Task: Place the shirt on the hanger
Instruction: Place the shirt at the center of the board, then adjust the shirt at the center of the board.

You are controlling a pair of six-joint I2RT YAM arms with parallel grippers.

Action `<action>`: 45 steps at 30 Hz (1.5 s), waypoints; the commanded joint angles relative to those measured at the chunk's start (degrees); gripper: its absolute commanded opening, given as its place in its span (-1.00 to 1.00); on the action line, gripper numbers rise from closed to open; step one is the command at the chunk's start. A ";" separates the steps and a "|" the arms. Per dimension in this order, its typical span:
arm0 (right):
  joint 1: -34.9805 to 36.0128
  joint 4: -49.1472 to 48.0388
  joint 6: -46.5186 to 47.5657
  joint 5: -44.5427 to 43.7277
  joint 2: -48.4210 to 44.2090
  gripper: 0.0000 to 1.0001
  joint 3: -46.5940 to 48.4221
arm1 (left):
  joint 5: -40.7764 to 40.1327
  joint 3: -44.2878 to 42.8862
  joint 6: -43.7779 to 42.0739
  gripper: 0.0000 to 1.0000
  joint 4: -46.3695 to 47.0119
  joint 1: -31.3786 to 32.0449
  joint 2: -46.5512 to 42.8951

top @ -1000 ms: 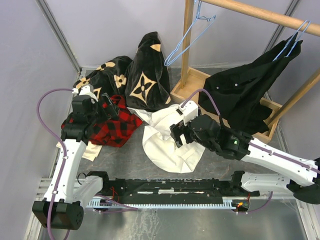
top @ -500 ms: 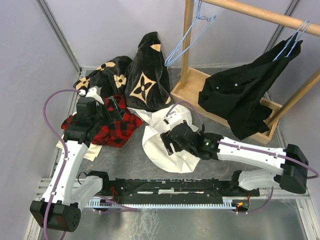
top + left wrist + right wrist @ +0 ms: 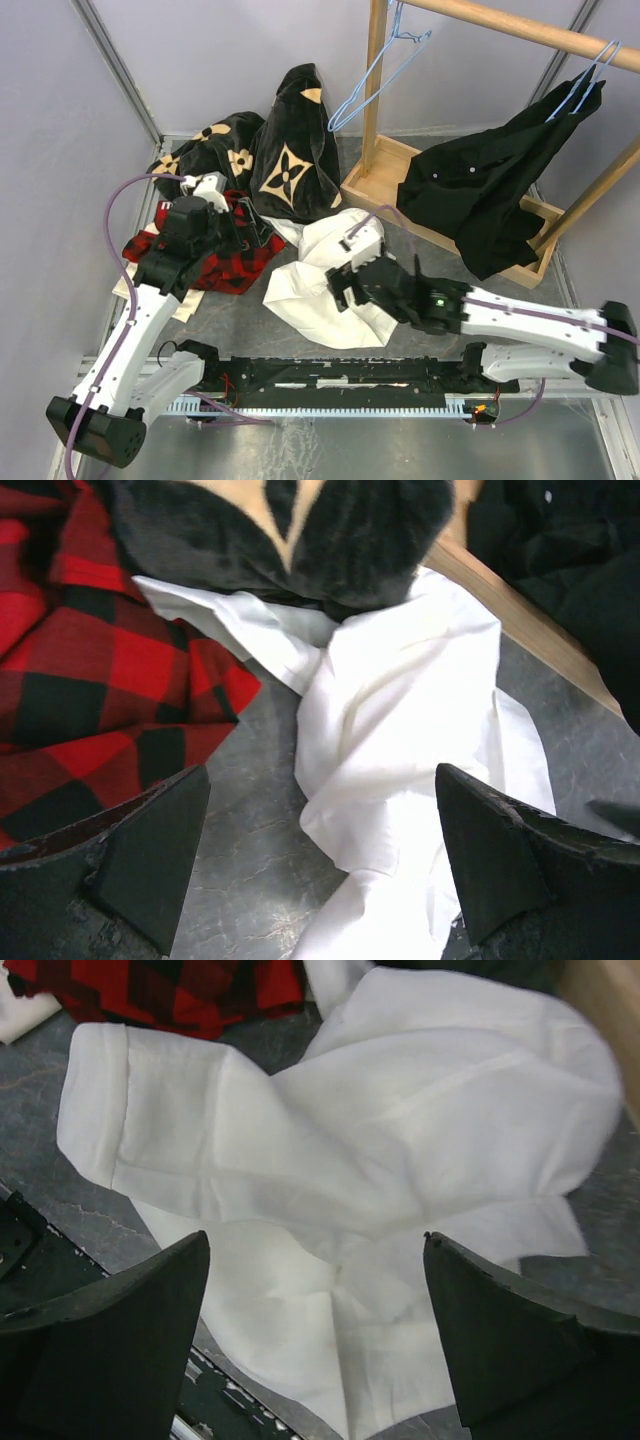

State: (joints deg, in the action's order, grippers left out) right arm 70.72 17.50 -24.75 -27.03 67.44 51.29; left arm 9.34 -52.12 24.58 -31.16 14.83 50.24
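The white shirt point(image 3: 297, 297) lies crumpled on the grey counter point(image 3: 230, 320) at the centre of the overhead frame. Its upper edge is tucked under the black flower-marked garment point(image 3: 295, 150), beside the red plaid shirt point(image 3: 225, 265). The light-blue hanger point(image 3: 362, 82) hangs from the wooden rail point(image 3: 520, 30) at upper centre. Both claws are spread wide and grip nothing: the right claw point(image 3: 315, 1335) is over the shirt, the left claw point(image 3: 320, 865) over the red plaid shirt.
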 commanded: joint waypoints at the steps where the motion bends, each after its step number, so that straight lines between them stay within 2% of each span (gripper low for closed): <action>1: -0.18 6.18 3.15 -10.25 -9.53 0.92 -1.53 | -2.52 -0.27 2.11 0.98 4.07 5.55 0.74; 5: -1.68 15.76 -0.45 -16.62 -10.60 0.91 -0.19 | -4.69 1.24 4.52 0.98 6.39 9.86 1.77; 11: -6.63 18.10 -1.90 -9.60 -8.47 0.87 1.25 | -7.11 1.52 5.05 0.93 6.26 13.79 4.44; 16: -7.07 18.82 8.62 -3.66 -8.14 0.89 2.78 | -11.06 -0.10 2.97 0.93 3.44 13.96 4.12; 22: -7.26 20.93 22.48 -3.46 -9.80 0.86 0.88 | -12.70 -0.37 1.79 0.93 2.50 13.96 4.54; 24: -7.75 21.30 24.51 -5.04 -9.77 0.92 0.62 | -12.77 -0.37 1.77 0.93 2.50 13.93 4.88; 28: -16.22 27.72 25.12 5.82 -6.67 0.93 4.68 | -13.01 -0.49 1.61 0.93 2.13 13.97 4.88; 32: -20.71 23.18 28.02 10.77 -6.25 0.91 2.36 | -13.64 -0.12 1.51 0.93 1.89 13.94 3.88; 35: -23.73 22.67 29.17 12.96 -2.39 0.90 3.69 | -13.94 -0.54 1.17 0.93 0.76 13.97 3.60; 39: -24.04 19.62 31.27 15.61 4.10 0.86 5.20 | -14.18 -0.53 0.69 0.93 0.01 13.91 3.01; 45: -24.14 9.04 36.26 15.99 9.36 0.85 4.91 | -15.69 -1.00 0.51 0.93 -2.15 13.94 1.39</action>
State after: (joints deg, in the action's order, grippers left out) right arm 46.70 36.40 6.83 -12.80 75.85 53.95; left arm -4.47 -50.61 27.81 -32.47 28.69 53.87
